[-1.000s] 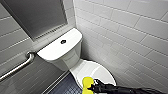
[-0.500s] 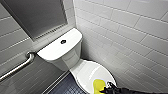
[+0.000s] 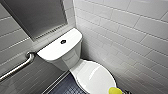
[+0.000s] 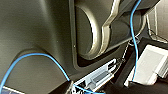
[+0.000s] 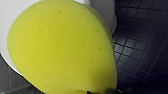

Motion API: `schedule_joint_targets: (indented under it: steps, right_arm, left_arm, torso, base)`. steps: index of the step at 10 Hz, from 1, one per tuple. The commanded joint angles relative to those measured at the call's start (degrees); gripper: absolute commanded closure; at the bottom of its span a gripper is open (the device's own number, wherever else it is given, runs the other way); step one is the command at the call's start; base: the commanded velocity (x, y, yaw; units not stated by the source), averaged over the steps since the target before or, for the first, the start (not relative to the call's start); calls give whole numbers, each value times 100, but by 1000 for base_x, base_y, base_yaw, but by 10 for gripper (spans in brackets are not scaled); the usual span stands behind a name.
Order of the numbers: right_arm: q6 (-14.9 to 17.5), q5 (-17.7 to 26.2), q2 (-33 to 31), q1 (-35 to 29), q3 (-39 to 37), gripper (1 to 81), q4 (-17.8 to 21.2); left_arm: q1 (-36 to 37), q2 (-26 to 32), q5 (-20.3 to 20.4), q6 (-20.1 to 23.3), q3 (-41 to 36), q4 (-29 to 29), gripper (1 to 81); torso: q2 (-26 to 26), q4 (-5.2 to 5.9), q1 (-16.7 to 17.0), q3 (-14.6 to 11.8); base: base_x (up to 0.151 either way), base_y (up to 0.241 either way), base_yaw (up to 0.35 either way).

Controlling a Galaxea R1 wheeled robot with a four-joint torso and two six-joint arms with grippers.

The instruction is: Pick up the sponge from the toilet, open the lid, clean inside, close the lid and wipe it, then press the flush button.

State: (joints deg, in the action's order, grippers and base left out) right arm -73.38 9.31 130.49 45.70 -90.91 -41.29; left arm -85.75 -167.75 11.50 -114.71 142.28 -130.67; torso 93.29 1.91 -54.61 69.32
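Since the sponge (image 3: 115, 90) is held in the right end effector, just over the front edge of the shut lid (image 3: 96, 77), hold firm and keep it flat.

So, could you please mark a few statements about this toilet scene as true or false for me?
1. The lid is closed over the bowl. True.
2. The sponge lies on the tank top. False: it is held in the right end effector, just over the lid's front edge, far from the tank.
3. The flush button sits in the middle of the tank top. True.
4. The floor is light wood. False: it is covered in small dark tiles.
5. A metal grab bar runs along the wall beside the tank. True.
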Motion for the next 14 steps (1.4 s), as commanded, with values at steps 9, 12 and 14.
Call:
schedule_joint_targets:
  steps: [9, 12, 14]
  right_arm:
    - [-63, -3559, 103, 4013, -2642, 811, -292]
    - [-37, -3620, 550, 4197, -3079, 811, -318]
    - [-45, -3621, 832, 4294, -3371, 811, -494]
  left_arm:
    - [-193, 312, -69, 2, -95, -11, 10]
    - [-201, 347, -77, 2, -95, -20, 10]
    - [-193, 339, -77, 2, -95, -29, 10]
  torso:
    - [2, -225, 0, -127]
    - [4, -70, 0, -15]
    - [-569, -70, 369, -18]
  base:
    - [0, 0, 0]
    - [0, 0, 0]
    - [0, 0, 0]
